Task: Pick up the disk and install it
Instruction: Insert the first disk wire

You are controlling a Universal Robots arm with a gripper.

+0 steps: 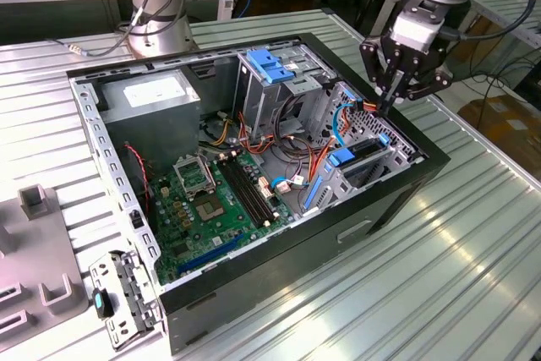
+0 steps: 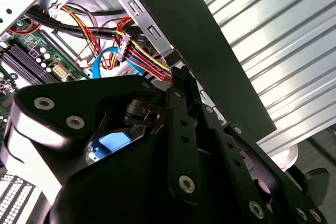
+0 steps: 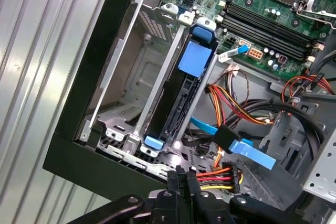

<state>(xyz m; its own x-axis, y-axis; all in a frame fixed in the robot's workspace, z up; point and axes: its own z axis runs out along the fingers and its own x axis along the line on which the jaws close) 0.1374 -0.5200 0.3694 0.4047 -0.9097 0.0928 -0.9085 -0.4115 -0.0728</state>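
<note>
Task looks nearly done: the disk (image 3: 178, 95) sits on edge in the drive cage (image 3: 131, 103) at the case corner, blue rails and end tabs showing, apparently seated (can't confirm it's latched). The claw (image 1: 390, 90) hangs just above that corner, fingers pinched on a power cable's connector; in the first wrist view its tips (image 3: 181, 179) are just apart from the disk's near tab.

Containers, near to far: the cage w/ the disk in one slot, the slot beside it bare; the case (image 1: 338, 238) w/ motherboard (image 1: 207, 205), cable bundles, PSU (image 1: 152, 99) at the far corner. All on the ribbed desk (image 1: 439, 268).
</note>
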